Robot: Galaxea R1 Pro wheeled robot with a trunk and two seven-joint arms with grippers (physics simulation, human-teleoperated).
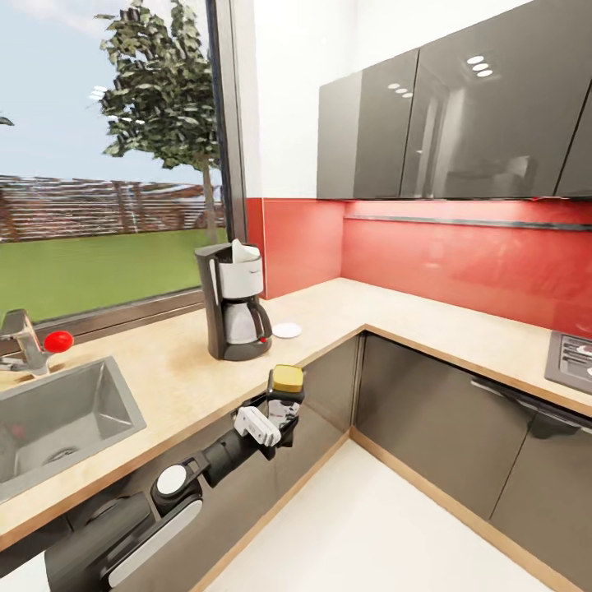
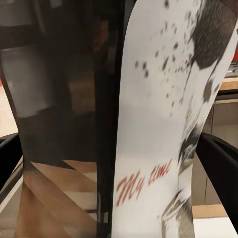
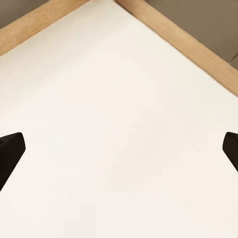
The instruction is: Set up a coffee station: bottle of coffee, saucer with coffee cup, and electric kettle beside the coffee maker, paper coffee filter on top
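Note:
The black coffee maker (image 1: pixel 234 304) stands on the pale kitchen countertop (image 1: pixel 164 370) by the window, with the white paper coffee filter (image 1: pixel 243 249) sticking up from its top. The saucer (image 1: pixel 287 330) lies just right of it, bare. My left gripper (image 1: pixel 279 415) is shut on the bottle of coffee (image 1: pixel 286 385), upright with its yellow top, just off the counter's front edge before the coffee maker. Up close, its white label (image 2: pixel 158 124) sits between the black fingers (image 2: pixel 220 163). My right gripper (image 3: pixel 119 153) hangs open over the floor. The coffee cup and electric kettle are out of view.
A steel sink (image 1: pixel 49 456) and a faucet with a red knob (image 1: pixel 56 340) lie left of the coffee maker. The counter turns along the red wall to a hob (image 1: pixel 571 353). Dark upper cabinets (image 1: pixel 452 123) hang above. White floor (image 1: pixel 386 526) fills the corner.

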